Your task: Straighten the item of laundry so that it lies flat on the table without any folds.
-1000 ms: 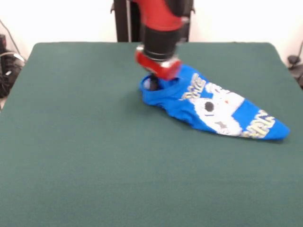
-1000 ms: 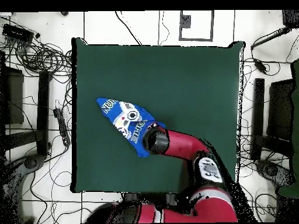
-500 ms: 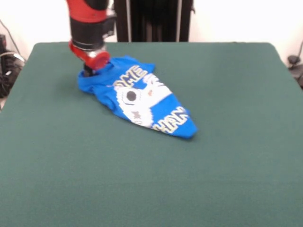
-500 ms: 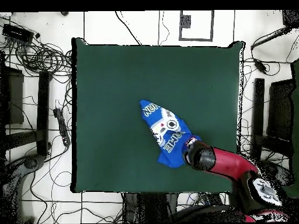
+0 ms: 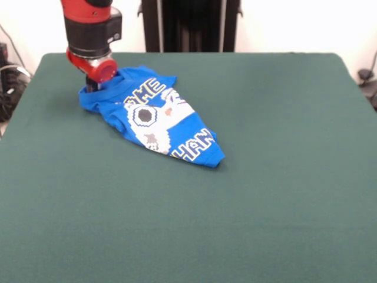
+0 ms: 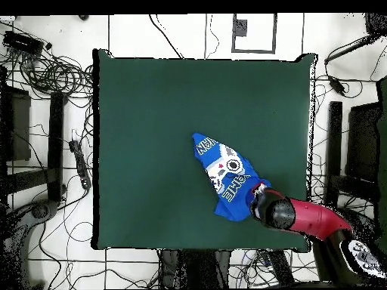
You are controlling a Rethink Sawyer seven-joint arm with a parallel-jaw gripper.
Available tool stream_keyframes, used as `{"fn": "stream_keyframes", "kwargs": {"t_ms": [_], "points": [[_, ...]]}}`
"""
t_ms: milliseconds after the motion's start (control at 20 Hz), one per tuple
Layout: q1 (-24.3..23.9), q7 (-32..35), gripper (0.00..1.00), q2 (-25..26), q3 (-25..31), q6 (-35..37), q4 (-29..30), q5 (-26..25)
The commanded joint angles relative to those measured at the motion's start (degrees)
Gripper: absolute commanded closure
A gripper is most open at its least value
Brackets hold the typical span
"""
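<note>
1. Since the earlier frames, the end effector (image 5: 90,86) had dragged the shirt (image 5: 154,118) across the desk (image 5: 265,194) toward its far left corner.
2. It was clenched on the cloth; it sat at the shirt's bunched left end.
3. Print up, the shirt tapered rightward, folded narrow; flattening remained largely undone.

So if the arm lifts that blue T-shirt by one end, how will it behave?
Probably floppy: the blue T-shirt already lies bunched and folded into a tapered wedge on the table, so it would likely hang and drape. It looks light and thin. The claw sits at its bunched end; lifting there may leave the folds in.
</note>
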Motion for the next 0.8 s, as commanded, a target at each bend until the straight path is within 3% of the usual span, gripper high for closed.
{"fn": "stream_keyframes", "kwargs": {"t_ms": [50,400,800], "points": [[2.4,-4.0,1.0,9.3,2.9,-5.9,-0.7,-8.2],[2.9,-0.9,1.0,9.1,2.1,-7.8,1.7,-10.3],[3.2,1.8,1.0,2.6,3.1,-2.4,8.5,-6.1]]}}
